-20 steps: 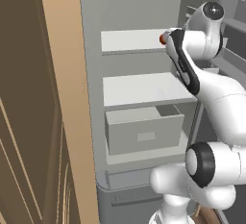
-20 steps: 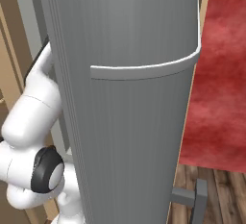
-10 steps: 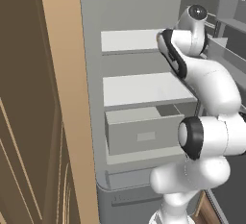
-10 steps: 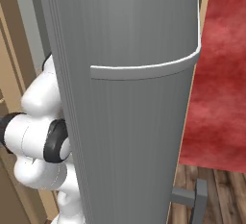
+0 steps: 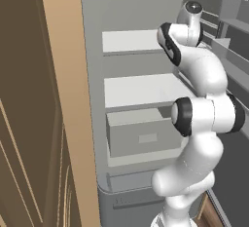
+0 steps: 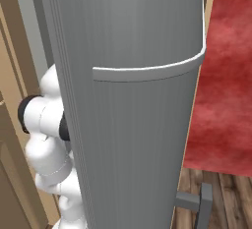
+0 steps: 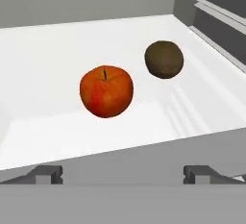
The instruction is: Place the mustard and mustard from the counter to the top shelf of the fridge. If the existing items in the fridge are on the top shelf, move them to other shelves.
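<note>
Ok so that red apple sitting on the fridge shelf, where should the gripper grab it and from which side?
Probably across the apple's widest middle, coming straight in from the open front of the shelf. It sits upright, stem up, round with no handle, so the bulge is the surest hold. The brown lump lies apart, behind and to one side, leaving both flanks free. The gripper is open and already faces it.

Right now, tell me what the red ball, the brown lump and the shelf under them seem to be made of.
Red ball: an apple by its dark stem, skin smooth with a soft sheen.
Brown lump: matte, finely speckled, probably a kiwi.
Shelf: plain white slab, smooth; plastic or painted, hard to tell.
</note>
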